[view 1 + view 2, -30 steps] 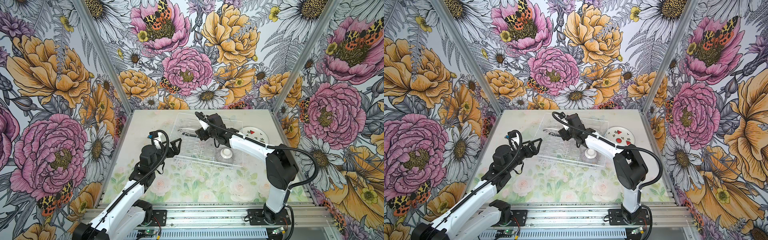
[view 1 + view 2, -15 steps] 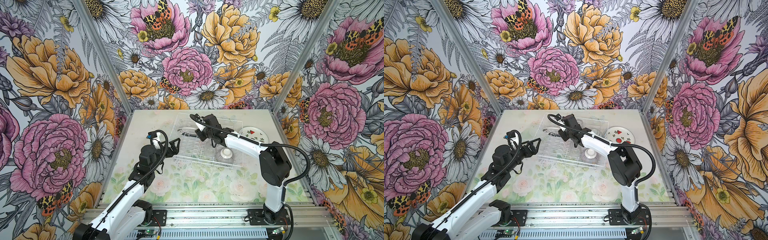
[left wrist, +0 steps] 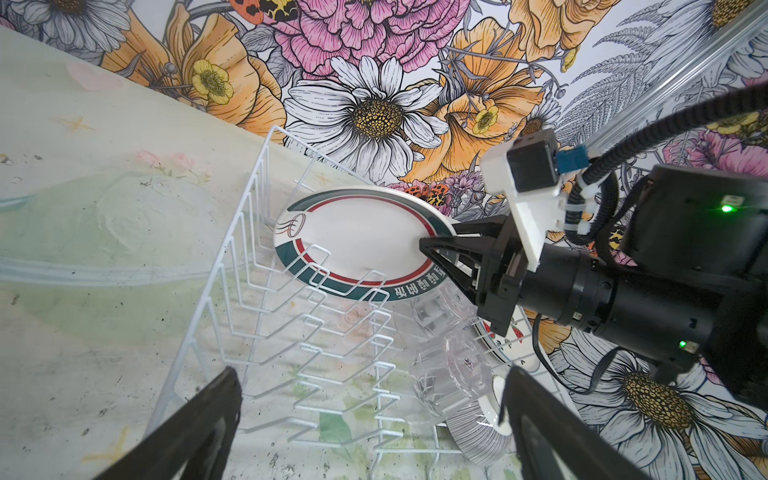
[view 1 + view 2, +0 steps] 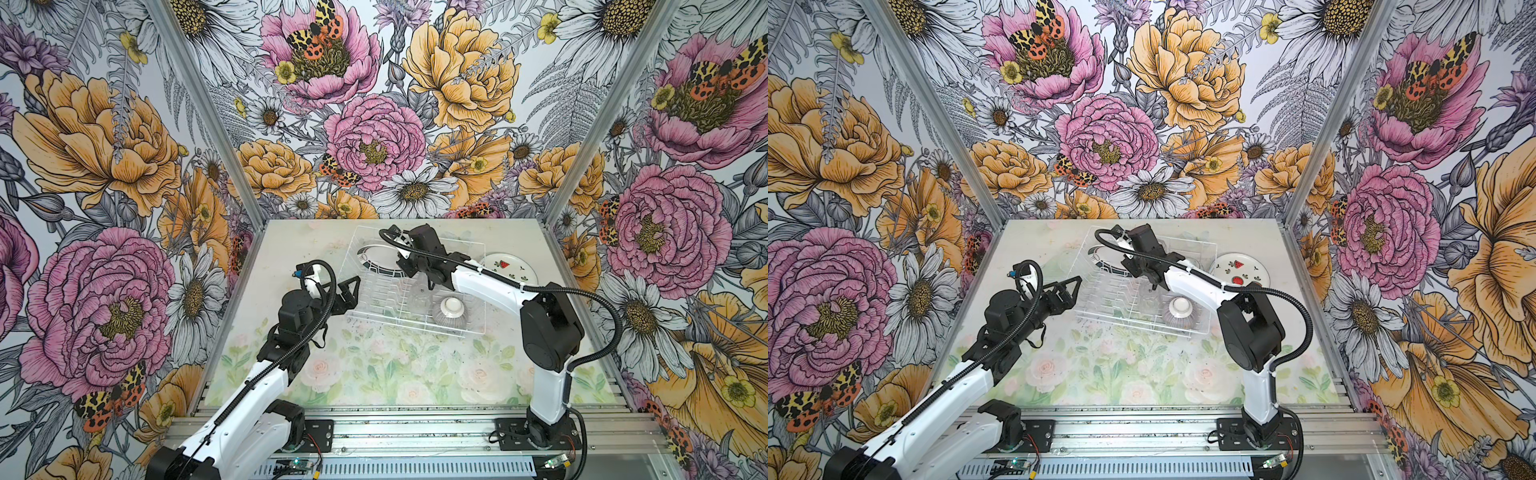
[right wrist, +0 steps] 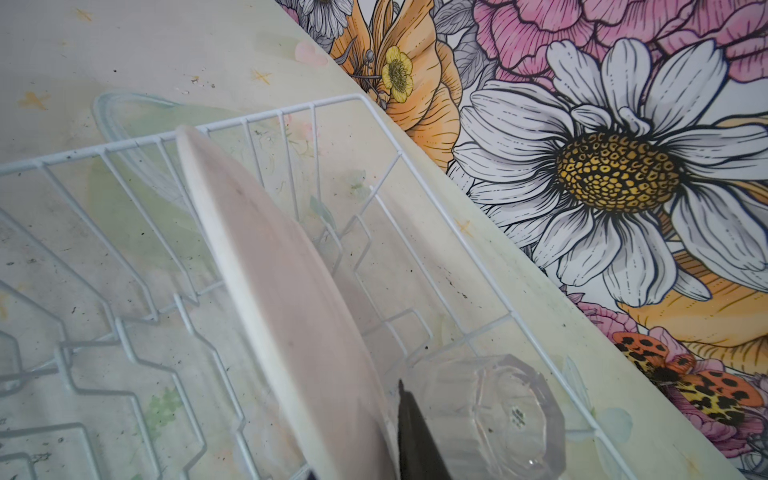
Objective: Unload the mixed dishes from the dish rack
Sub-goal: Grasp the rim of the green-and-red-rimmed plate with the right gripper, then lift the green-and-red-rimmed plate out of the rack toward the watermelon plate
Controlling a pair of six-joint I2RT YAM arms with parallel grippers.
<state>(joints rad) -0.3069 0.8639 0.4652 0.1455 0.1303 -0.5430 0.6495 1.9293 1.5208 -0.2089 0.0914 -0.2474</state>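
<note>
Narrower than a second ago, our right gripper [image 3: 436, 235] pinches the teal-and-red-rimmed white plate [image 3: 357, 232].
It stands on edge in the dish rack [image 3: 248, 195], so we take its rim; left gripper [image 4: 355, 289] waits beside, jaws spread.

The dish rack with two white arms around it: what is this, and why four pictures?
These are two robot arms mounted at a table. Both top views look down from two overhead cameras; the other two come from cameras on the arms' wrists. The dish rack holds a teal-and-red-rimmed plate standing in its slots, clear glass tumblers and an upturned ribbed bowl. A watermelon-print plate lies on the table beside the rack. The right end effector, that arm's pincer, grips the standing plate's rim. The left end effector hangs open beside the rack, empty.
</note>
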